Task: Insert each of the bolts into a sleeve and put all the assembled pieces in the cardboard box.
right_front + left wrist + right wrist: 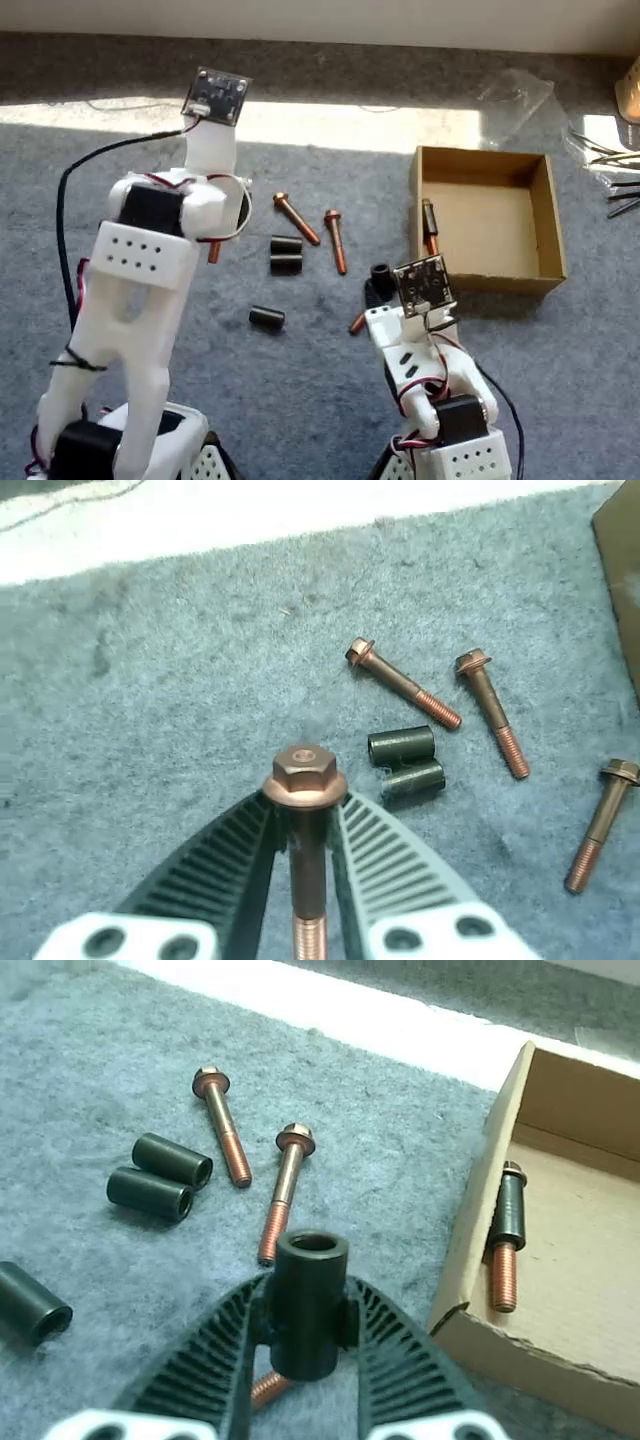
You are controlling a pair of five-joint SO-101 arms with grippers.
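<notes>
The left arm (140, 290) rises from the near-left corner and stretches toward the far side. The left gripper (305, 800) is clamped on a copper bolt (304, 773), whose hex head sticks out past the fingertips while its shank runs back between the ribbed fingers (375, 850). It hangs above the carpet, left of the loose parts.

The right arm (440, 400) stands at the near right. The right gripper (306, 1300) is closed around a black sleeve (312, 1260) with its open bore facing up, just left of the near-left corner of the cardboard box (552, 215). A fourth bolt (357, 323) lies on the carpet beside that gripper.

At the centre two loose bolts (295, 218) (335, 240) lie close together, heads toward the far side. Just nearer, a pair of sleeves (286, 254) lies side by side and touching, and a single sleeve (267, 318) lies apart, nearer still. One assembled piece (507, 1235), a bolt through a sleeve, lies inside the box along its left wall.

Everything sits on grey carpet (330, 410). A bright band of sunlight (350, 125) crosses the far side, and a clear plastic bag (515, 95) lies beyond the box.
</notes>
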